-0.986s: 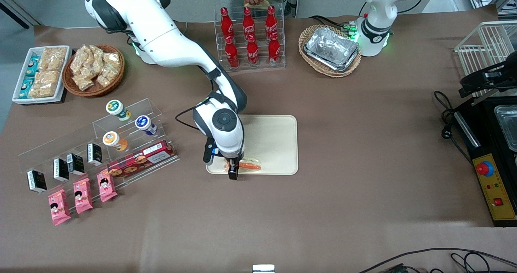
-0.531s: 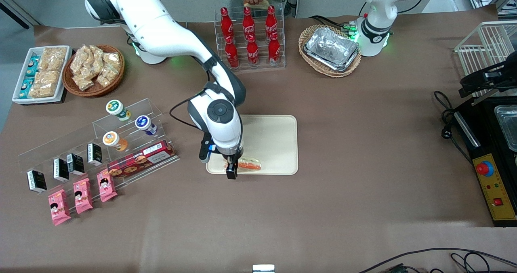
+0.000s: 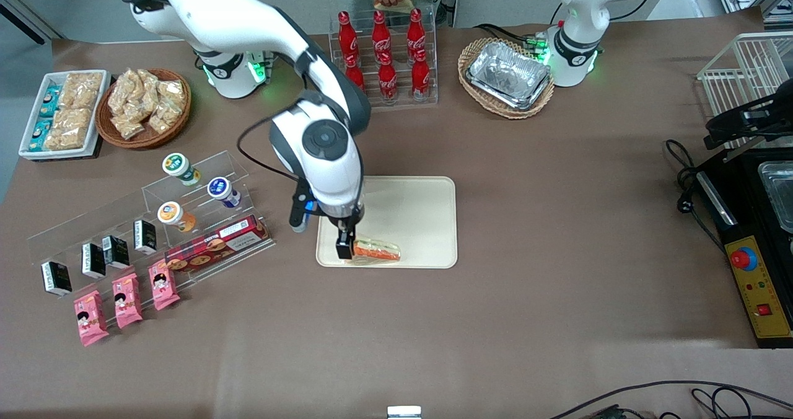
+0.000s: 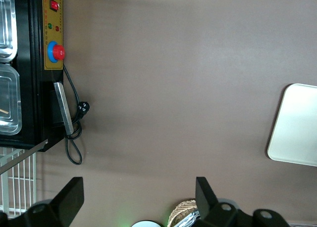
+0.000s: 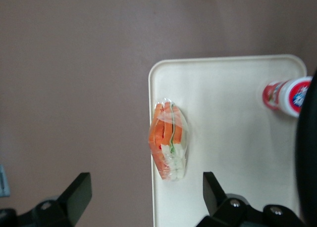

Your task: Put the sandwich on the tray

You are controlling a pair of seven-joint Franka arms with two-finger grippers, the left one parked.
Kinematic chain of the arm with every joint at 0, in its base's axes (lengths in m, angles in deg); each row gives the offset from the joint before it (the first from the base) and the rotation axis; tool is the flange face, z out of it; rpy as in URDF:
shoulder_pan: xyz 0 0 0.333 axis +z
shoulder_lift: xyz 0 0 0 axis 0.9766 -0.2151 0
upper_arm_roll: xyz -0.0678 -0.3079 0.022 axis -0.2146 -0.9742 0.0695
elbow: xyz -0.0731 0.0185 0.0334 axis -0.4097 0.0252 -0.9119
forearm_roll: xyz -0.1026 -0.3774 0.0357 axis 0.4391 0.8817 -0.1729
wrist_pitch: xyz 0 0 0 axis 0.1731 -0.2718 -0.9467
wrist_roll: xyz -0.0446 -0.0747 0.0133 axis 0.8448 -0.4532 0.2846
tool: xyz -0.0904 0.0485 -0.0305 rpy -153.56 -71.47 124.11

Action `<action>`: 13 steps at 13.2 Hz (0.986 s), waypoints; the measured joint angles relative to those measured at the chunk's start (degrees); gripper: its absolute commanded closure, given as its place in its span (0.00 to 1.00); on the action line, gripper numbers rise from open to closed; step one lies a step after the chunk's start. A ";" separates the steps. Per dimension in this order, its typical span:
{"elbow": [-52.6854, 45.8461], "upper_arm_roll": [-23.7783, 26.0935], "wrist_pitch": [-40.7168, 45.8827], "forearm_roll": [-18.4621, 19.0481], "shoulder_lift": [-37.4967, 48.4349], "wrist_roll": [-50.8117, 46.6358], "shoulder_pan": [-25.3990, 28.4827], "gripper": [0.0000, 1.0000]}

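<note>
The sandwich point(image 3: 376, 251) point(image 5: 169, 143), a wrapped wedge with orange and green filling, lies flat on the cream tray point(image 3: 415, 214) point(image 5: 233, 118), close to the tray's edge nearest the front camera. My right gripper point(image 3: 345, 245) point(image 5: 145, 195) hangs open above that same tray edge, beside the sandwich's end and clear of it. Nothing sits between its fingers point(image 5: 74, 192). A corner of the tray point(image 4: 297, 125) also shows in the left wrist view.
An acrylic shelf point(image 3: 186, 202) with yogurt cups, a red biscuit box point(image 3: 217, 245) and pink packets point(image 3: 127, 301) stands toward the working arm's end. A cola bottle rack point(image 3: 384, 59) and a wicker basket of foil trays point(image 3: 507, 77) lie farther from the camera than the tray.
The gripper has risen off the sandwich and drawn slightly away from the front camera. The sandwich stays lying on the tray where it was.
</note>
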 measured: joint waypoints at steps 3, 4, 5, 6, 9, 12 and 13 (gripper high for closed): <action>0.05 -0.12 5.31 -1.37 4.81 11.94 -2.49 0.00; 0.05 -0.20 8.25 -2.61 6.41 17.73 -4.09 0.00; 0.04 -0.30 10.96 -3.51 8.07 23.82 -6.00 0.00; 0.05 -0.37 13.93 -4.13 9.70 30.56 -8.11 0.00; 0.15 -0.44 21.96 -4.73 13.76 51.90 -13.59 0.00; 0.19 -0.53 28.98 -4.76 16.28 68.93 -18.07 0.00; 0.20 -0.57 29.95 -4.75 16.97 73.74 -19.95 0.00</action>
